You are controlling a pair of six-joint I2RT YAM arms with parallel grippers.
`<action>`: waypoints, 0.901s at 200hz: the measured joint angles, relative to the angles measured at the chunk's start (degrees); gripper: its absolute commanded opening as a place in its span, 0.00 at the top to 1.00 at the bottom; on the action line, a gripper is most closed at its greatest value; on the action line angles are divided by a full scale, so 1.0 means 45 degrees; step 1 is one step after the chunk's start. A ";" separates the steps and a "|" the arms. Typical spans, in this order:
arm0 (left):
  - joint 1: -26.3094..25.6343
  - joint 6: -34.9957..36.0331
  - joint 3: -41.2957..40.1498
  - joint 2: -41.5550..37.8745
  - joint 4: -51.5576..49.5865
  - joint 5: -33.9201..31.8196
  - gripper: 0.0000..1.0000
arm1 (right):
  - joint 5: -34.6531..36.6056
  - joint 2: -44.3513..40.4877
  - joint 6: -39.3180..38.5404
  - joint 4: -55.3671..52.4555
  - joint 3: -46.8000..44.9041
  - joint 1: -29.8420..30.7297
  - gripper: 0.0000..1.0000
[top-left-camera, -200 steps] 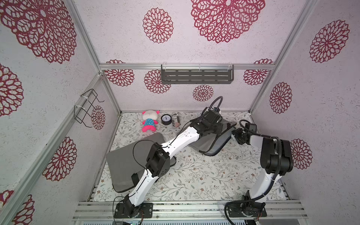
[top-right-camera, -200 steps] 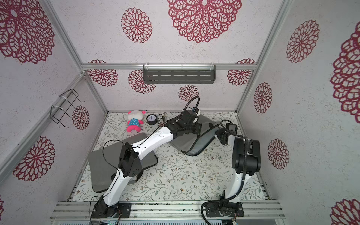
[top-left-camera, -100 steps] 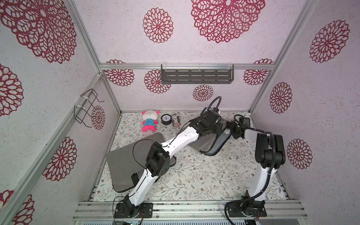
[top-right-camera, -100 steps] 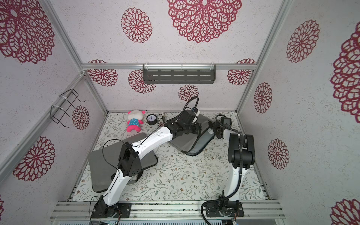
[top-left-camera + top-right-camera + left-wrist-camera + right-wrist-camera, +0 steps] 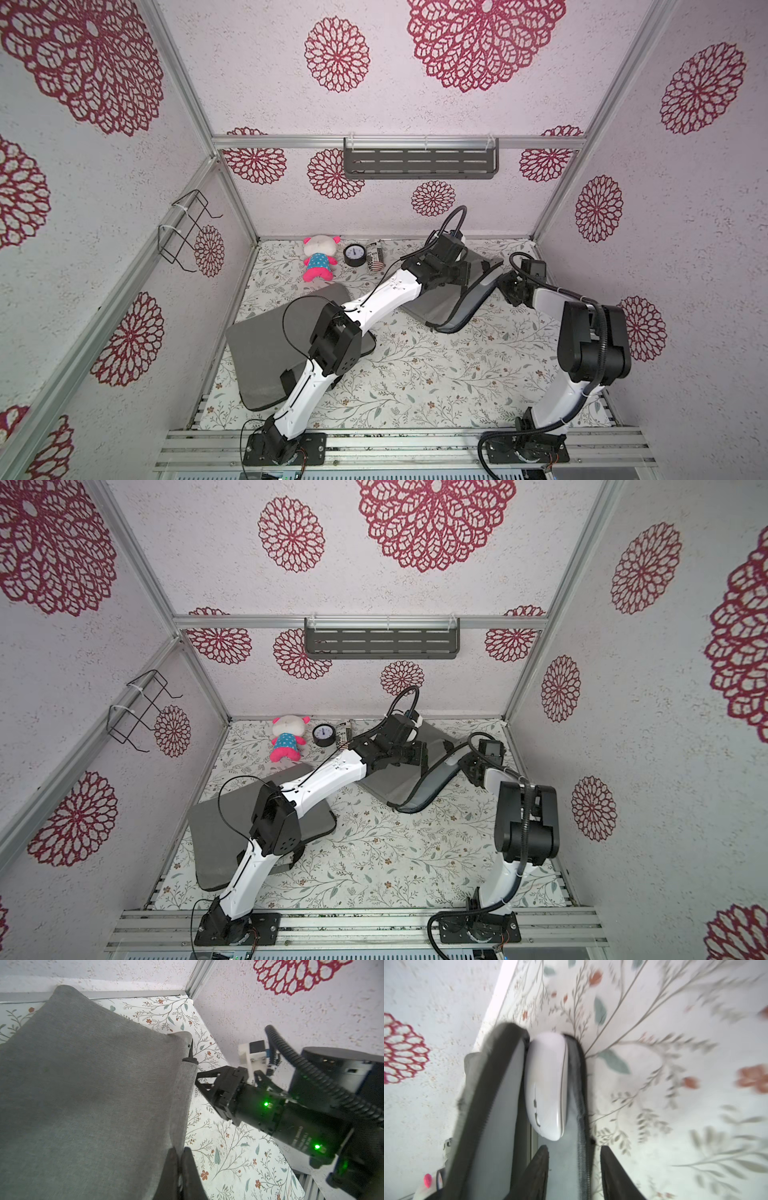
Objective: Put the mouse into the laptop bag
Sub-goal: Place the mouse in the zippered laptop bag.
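The grey laptop bag (image 5: 440, 300) lies at the back right with its mouth facing the right wall. My left gripper (image 5: 180, 1155) is shut on the edge of the upper flap and holds it lifted; it also shows in a top view (image 5: 466, 276). The white mouse (image 5: 546, 1084) lies on its side inside the opening, between the flap (image 5: 500, 1105) and the lower zip edge. My right gripper (image 5: 574, 1159) is open just short of the mouse, not touching it, one finger inside the bag and one outside. The mouse shows as a small pale patch in both top views.
A flat grey pad (image 5: 270, 345) lies at the front left under my left arm. A pink plush toy (image 5: 318, 257), a round gauge (image 5: 354, 254) and a small can (image 5: 375, 261) stand along the back wall. The right wall is close behind my right gripper (image 5: 505, 286).
My right gripper reached into the bag's mouth, opened, and has risen a little; its jaws have narrowed. The left gripper kept hold of the flap.
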 measured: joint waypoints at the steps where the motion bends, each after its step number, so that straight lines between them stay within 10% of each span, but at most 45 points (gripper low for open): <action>1: 0.0005 -0.0005 -0.0005 0.0000 0.0005 0.0010 1.00 | 0.0000 0.0000 0.0044 0.0010 0.0005 -0.0024 0.79; 115: 0.0141 -0.0491 -0.0311 -0.0083 0.0549 0.0879 1.00 | -0.1336 0.6387 -0.0024 -0.0865 0.7912 -0.1336 0.90; 180: 0.0146 -0.0583 -0.0481 -0.0092 0.0695 0.1030 1.00 | -0.1661 0.6028 0.0165 0.0578 0.5887 -0.0364 0.88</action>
